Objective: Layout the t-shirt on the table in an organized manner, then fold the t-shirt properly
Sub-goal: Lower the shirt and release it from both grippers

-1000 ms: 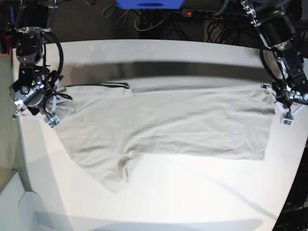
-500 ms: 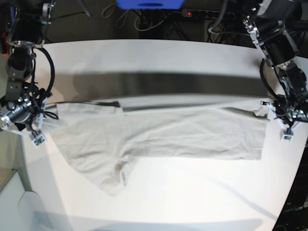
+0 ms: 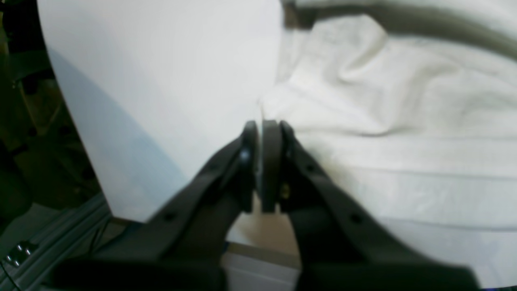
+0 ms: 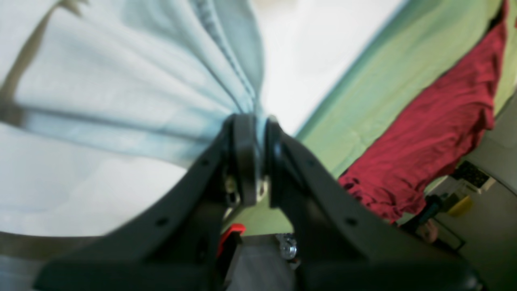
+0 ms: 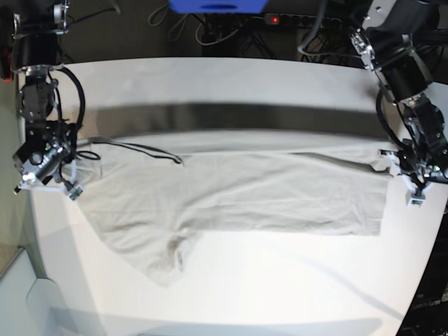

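The light grey-beige cotton t-shirt (image 5: 231, 199) lies stretched across the middle of the large white table (image 5: 231, 84), still wrinkled with one sleeve splayed toward the near left, so layout is partly done and folding appears untouched. At the left edge the right gripper (image 5: 70, 183), wrist low, has its jaws clamped on bunched cloth. At the right edge the left gripper (image 5: 413, 189) hangs from a steep arm, jaws pressed together beside the shirt's edge; whether they pinch fabric I cannot tell.

Light grey-beige t-shirt (image 5: 238, 199) spread lengthwise across the white table (image 5: 231, 294), mostly flat, faintly wrinkled, far edge lifted off the surface at both ends, one sleeve angled toward the near left corner.
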